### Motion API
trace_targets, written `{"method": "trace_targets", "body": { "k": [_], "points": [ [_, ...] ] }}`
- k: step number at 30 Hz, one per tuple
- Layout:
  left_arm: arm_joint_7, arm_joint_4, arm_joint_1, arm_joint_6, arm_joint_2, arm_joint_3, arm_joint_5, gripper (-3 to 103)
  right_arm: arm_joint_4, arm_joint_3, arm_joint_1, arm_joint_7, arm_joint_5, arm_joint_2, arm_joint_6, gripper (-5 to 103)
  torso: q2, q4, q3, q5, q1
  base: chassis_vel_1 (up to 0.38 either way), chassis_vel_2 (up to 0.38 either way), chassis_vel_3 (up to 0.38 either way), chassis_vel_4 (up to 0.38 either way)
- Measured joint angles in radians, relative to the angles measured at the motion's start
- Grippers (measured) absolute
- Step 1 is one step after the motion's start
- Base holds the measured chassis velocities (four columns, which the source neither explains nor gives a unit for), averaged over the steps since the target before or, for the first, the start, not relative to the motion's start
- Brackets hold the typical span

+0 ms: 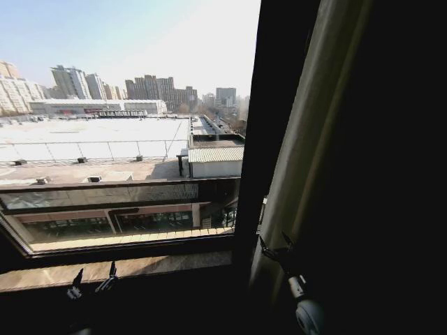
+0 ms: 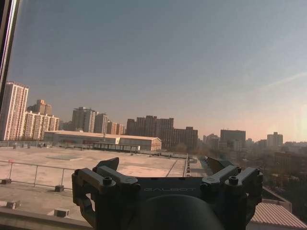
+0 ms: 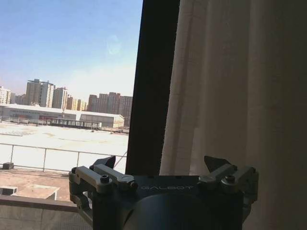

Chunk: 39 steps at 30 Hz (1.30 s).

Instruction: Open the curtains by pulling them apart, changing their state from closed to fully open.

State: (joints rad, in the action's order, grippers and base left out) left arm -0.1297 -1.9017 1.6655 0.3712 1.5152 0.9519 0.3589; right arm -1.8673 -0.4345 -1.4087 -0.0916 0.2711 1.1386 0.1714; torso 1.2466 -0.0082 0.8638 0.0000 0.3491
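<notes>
One curtain [image 1: 307, 139] hangs bunched at three o'clock, beside a dark window frame [image 1: 269, 125]; glass at nine o'clock is bare. Two grippers: the left gripper [image 1: 92, 279] at seven o'clock and the right gripper [image 1: 274, 246] at five o'clock, both spread wide, holding nothing. Risk: the right fingers may snag sheer pleats or strike the frame, being so close.

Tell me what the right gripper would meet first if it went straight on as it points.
Probably the curtain edge beside the black window frame; the right gripper points about at their boundary, so depth leaves it uncertain.
</notes>
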Motion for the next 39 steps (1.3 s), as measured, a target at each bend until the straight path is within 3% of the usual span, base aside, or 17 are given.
{"method": "trace_targets", "body": {
  "k": [17, 39],
  "points": [
    [0.000, 0.000, 0.000, 0.000, 0.000, 0.000, 0.000, 100, 0.002, 0.000, 0.001, 0.000, 0.000, 0.000, 0.000, 100, 0.000, 0.0000, 0.000, 0.0001, 0.000, 0.053, 0.032, -0.051, -0.034],
    [0.000, 0.000, 0.000, 0.000, 0.000, 0.000, 0.000, 100, 0.003, 0.000, 0.001, 0.000, 0.000, 0.000, 0.000, 100, 0.000, 0.0000, 0.000, -0.0002, 0.000, 0.313, 0.266, -0.328, -0.261]
  ]
}}
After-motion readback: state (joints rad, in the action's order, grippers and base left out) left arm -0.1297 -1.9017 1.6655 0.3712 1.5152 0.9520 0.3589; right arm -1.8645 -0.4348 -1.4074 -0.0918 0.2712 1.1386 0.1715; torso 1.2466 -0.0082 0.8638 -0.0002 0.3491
